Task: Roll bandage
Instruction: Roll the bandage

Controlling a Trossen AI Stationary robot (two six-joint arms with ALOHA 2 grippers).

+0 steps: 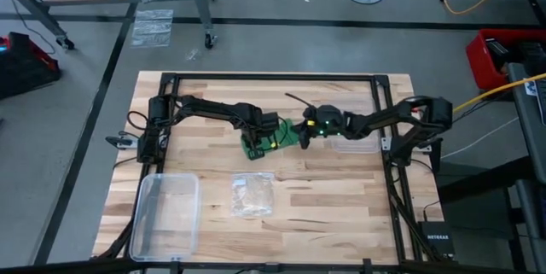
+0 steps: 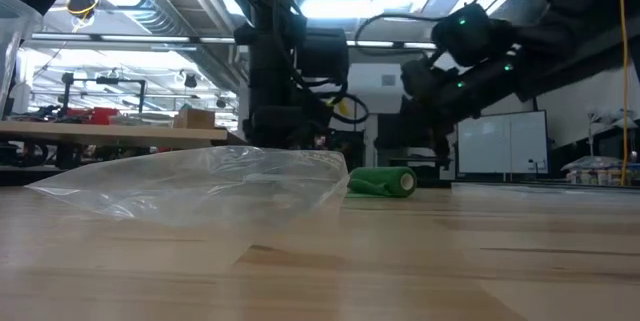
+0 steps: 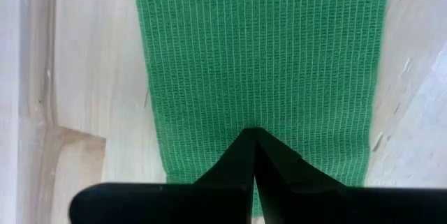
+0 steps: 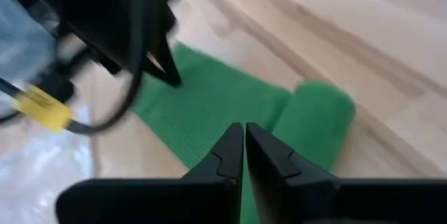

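From above, the bright green bandage [image 1: 271, 140] lies mid-table between the left gripper [image 1: 271, 131] and right gripper [image 1: 304, 131]. At table level, its rolled end [image 2: 384, 181] rests behind a clear plastic bag [image 2: 200, 183]. The left wrist view shows ribbed flat fabric [image 3: 262, 63] under fingers pressed together; the right's fingers [image 4: 227, 155] likewise meet, beside the roll [image 4: 316, 123].

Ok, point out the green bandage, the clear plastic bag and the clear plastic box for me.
green bandage [image 2: 383, 182]: low view, on the rolled-up end lying on the table.
clear plastic bag [image 1: 252, 195]: high view, middle of the crinkly bag.
clear plastic box [image 1: 139, 218]: high view, on its left wall.
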